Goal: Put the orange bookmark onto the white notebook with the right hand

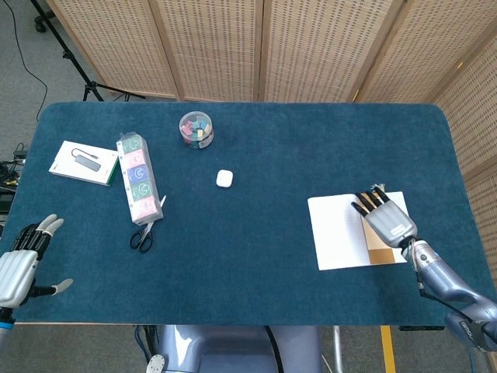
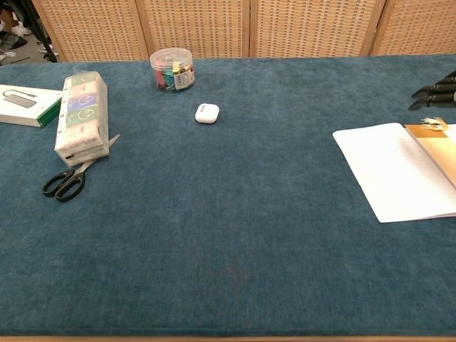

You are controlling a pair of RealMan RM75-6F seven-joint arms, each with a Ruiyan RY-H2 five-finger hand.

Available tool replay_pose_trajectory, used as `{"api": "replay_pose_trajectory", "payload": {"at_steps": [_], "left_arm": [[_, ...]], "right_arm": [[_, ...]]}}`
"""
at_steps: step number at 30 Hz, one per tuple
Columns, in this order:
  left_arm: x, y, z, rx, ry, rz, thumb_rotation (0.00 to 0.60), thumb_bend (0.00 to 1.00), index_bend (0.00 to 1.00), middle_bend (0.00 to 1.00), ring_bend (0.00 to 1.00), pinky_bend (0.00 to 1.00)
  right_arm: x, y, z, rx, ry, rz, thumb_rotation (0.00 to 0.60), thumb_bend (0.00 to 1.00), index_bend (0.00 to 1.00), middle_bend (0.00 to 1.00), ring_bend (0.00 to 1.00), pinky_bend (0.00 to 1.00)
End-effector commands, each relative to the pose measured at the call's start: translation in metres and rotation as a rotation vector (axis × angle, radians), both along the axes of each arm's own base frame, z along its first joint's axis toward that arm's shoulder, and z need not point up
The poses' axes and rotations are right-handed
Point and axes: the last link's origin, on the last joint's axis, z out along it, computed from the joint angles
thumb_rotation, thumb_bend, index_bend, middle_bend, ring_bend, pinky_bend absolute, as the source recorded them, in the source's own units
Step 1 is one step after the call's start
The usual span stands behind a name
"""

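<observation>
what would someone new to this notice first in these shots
The right hand stands out, hovering over the white notebook on the table's right side, where the orange bookmark lies along the page's right part. Across the blue table, the left hand waits open at the near left edge. A clutter sits far left: black scissors beside a long pack.

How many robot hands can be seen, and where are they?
2. The left hand is at the near-left table edge, holding nothing, fingers spread. The right hand is above the white notebook, over the orange bookmark. Nothing seems hidden.
</observation>
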Motion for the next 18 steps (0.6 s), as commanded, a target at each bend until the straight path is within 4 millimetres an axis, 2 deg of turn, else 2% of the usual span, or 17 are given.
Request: {"api": "replay_pose_trajectory", "payload": {"at_steps": [1, 2, 3, 5, 9, 14, 18], "left_arm": [[0.0, -0.001, 0.0, 0.0, 0.0, -0.001, 0.6, 0.0, 0.0, 0.0, 0.0, 0.0], [-0.001, -0.001, 0.0, -0.001, -0.001, -0.002, 0.6, 0.0, 0.0, 0.0, 0.0, 0.0], [-0.001, -0.002, 0.001, 0.0, -0.001, -0.002, 0.6, 0.0, 0.0, 0.0, 0.0, 0.0], [-0.001, -0.003, 0.001, 0.001, -0.005, -0.004, 0.6, 0.0, 0.0, 0.0, 0.0, 0.0], [-0.003, -0.007, 0.003, 0.014, -0.004, -0.003, 0.6, 0.0, 0.0, 0.0, 0.0, 0.0], [-0.007, -0.012, 0.003, 0.03, 0.001, 0.002, 0.6, 0.0, 0.0, 0.0, 0.0, 0.0], [-0.01, -0.014, 0.004, 0.066, 0.011, 0.003, 0.6, 0.0, 0.0, 0.0, 0.0, 0.0]], "right_arm": [[0.014, 0.01, 0.031, -0.087, -0.147, 0.019, 0.6, 0.24, 0.0, 0.0, 0.0, 0.0], [0.014, 0.014, 0.036, -0.101, -0.172, 0.017, 0.6, 0.11, 0.0, 0.0, 0.0, 0.0], [0.014, 0.016, 0.039, -0.109, -0.186, 0.017, 0.6, 0.04, 0.0, 0.0, 0.0, 0.0], [0.013, 0.025, 0.046, -0.137, -0.237, 0.007, 0.6, 0.0, 0.0, 0.0, 0.0, 0.0], [0.001, 0.06, 0.059, -0.223, -0.402, -0.061, 0.6, 0.0, 0.0, 0.0, 0.0, 0.0], [-0.023, 0.097, 0.059, -0.307, -0.529, -0.149, 0.6, 0.0, 0.0, 0.0, 0.0, 0.0], [-0.035, 0.119, 0.056, -0.383, -0.624, -0.183, 0.6, 0.0, 0.0, 0.0, 0.0, 0.0]]}}
